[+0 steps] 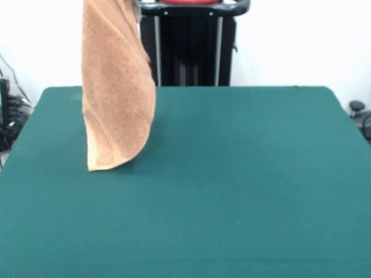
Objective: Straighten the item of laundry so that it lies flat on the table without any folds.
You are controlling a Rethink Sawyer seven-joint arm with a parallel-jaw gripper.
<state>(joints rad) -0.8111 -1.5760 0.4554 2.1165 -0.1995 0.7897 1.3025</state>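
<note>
The item of laundry [116, 87], an orange-tan terry towel, hangs lengthwise from above the picture's top edge at the left. It is folded along its length and tapers to a rounded lower end, which sits at or just over the table [232, 191] near its left side. A small pale bit shows at the towel's upper right edge; I cannot tell what it is. Whatever holds the towel is above the frame, and the gripper does not show.
The dark green table fills the lower picture. Behind its far edge stands the black pedestal [188, 46]. Cables and dark equipment lie past the left edge [8, 116], and a dark object sits past the right edge [359, 113].
</note>
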